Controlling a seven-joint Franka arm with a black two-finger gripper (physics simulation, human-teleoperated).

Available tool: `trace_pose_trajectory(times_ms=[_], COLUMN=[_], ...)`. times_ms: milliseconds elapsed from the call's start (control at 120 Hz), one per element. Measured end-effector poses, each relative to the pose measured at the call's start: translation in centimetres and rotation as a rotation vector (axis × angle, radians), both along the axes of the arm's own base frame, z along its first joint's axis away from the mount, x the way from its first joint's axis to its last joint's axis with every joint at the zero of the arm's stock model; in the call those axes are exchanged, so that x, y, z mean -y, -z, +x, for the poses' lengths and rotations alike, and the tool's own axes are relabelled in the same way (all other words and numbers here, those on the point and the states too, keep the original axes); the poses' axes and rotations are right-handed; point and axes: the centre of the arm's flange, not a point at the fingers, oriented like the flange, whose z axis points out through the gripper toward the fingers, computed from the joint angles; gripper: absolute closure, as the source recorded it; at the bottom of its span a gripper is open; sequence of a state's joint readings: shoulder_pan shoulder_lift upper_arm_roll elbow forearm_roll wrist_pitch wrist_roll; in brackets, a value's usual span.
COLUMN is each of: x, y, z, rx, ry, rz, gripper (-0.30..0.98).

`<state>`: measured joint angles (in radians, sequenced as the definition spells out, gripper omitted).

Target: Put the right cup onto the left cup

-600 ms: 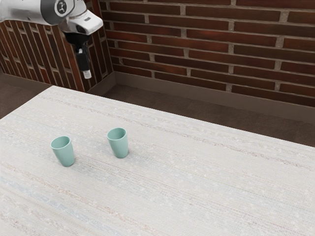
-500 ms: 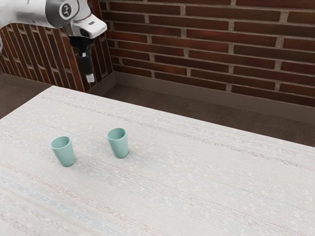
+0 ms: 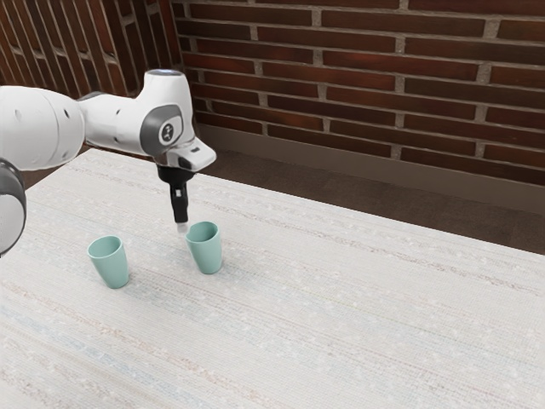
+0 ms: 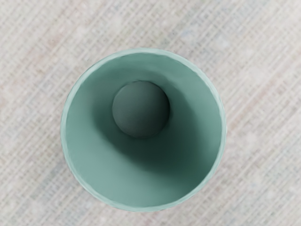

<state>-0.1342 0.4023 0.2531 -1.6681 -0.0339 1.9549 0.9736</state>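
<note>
Upright teal cup (image 3: 205,250) on the table (image 3: 341,315), its rim just beside the claw (image 3: 181,228).
The wrist view looks down into its empty inside, to the round bottom; whether the claw stands apart or together, I cannot tell. The second teal cup (image 3: 110,263), also upright on the table, sits farther from the claw, toward the exterior view's left. Beyond the claw and the table's far edge runs a brick wall (image 3: 341,77).
</note>
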Motion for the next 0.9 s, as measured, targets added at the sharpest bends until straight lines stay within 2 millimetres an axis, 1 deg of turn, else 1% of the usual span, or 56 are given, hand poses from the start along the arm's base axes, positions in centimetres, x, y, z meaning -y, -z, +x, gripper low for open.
trace_pose_trajectory(times_ms=[50,92,233,300,367,425,542,633,758,900], x=[-0.5,-0.8,-0.4,0.2,0.4,0.4,0.8,1.5,1.3,1.0], y=[1.5,2.1,1.7,2.3,3.0,3.7,4.3,4.5,5.3,4.9], z=[0.2,0.5,2.4,3.0,3.2,3.2,3.3,3.3,2.8,2.7], rx=[0.000,0.010,0.072,0.080,0.080,0.076,0.080,0.083,0.072,0.080], ry=[-0.005,-0.003,0.025,0.038,0.040,0.036,0.037,0.040,0.016,0.006], rz=[0.004,0.011,0.029,0.030,0.025,0.018,0.012,0.004,-0.016,-0.019], gripper=[0.00,0.00,0.00,0.00,0.04,0.12,0.41,0.57,0.68,0.74])
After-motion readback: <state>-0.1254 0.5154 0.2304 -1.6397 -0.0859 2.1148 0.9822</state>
